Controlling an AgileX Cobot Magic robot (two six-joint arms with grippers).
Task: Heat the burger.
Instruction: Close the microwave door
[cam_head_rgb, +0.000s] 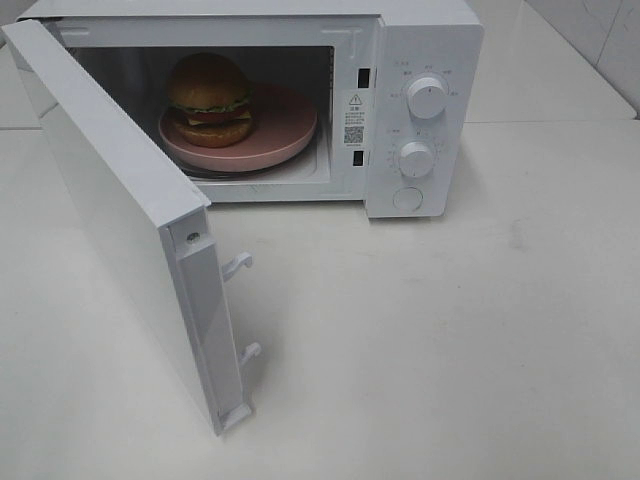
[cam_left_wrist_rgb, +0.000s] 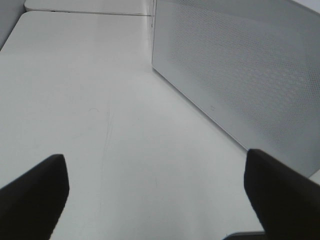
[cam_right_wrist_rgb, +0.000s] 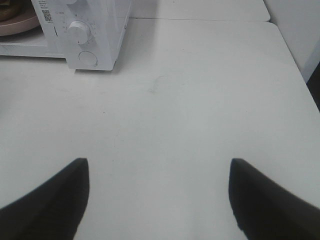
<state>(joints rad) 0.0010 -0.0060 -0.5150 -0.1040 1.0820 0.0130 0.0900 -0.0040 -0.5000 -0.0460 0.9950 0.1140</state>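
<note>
resting in the microwave (cam_head_rgb: 440, 50), burger (cam_head_rgb: 210, 98) well apart from jaws.

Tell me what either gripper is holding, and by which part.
Nothing is held. The left gripper and the right gripper are both open above the table; the burger sits on the pink plate inside the microwave.

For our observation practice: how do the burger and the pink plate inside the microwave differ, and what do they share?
The burger is tall, layered and golden-brown; the plate is flat and plain pink. The burger is narrower; the plate spreads wider beneath it. Both are round and sit inside the open microwave.
</note>
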